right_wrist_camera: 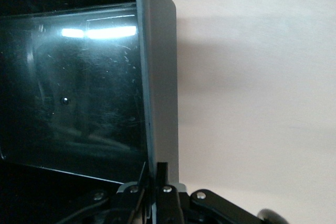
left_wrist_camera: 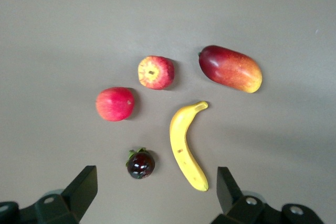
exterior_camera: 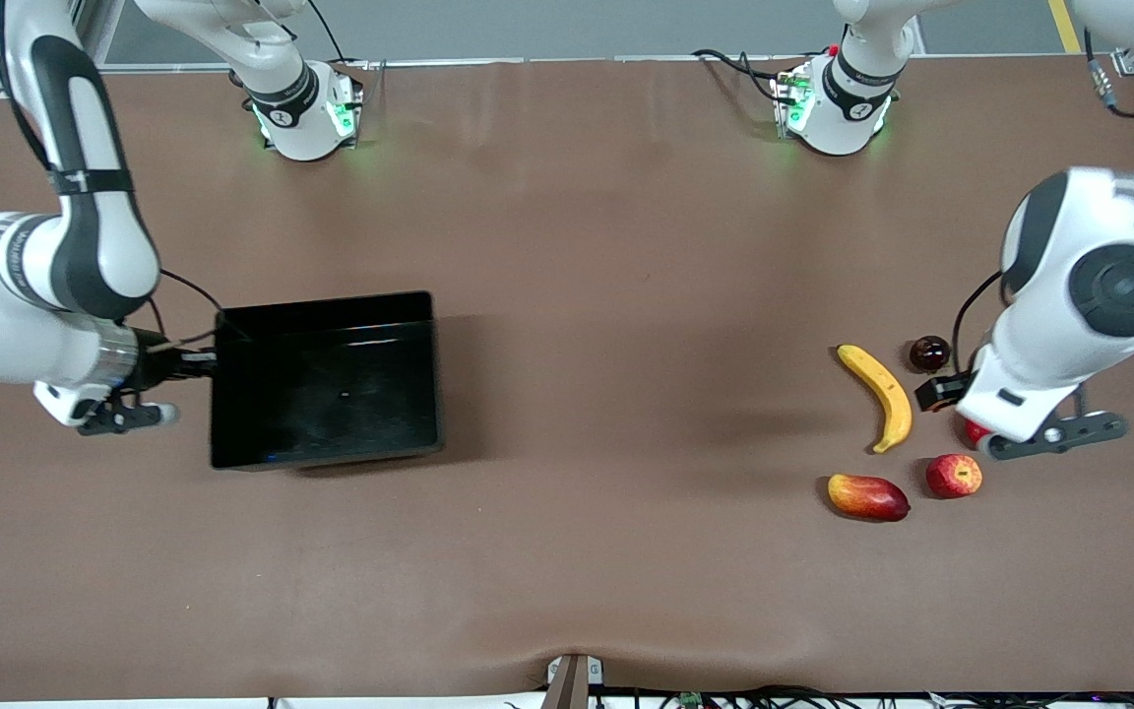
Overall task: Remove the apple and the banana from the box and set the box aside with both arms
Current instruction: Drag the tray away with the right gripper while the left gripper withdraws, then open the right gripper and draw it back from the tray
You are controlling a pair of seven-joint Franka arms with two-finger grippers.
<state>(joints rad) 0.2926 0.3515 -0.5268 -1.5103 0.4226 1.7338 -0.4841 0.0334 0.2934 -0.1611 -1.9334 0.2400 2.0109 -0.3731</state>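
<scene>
The right gripper has its fingers clamped on the wall of the shallow glossy black plastic box, at the right arm's end of the table. The left gripper, fingers wide apart, hangs over the fruits, well apart from the box.

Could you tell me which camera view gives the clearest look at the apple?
The left wrist view: the apple lies unobstructed, stem dimple up. The front view shows it smaller, near the mango-like fruit. The right wrist view shows only the box.

I see the black box is shiny plastic. The brown table looks matt and smooth. The banana and apple look smooth.
</scene>
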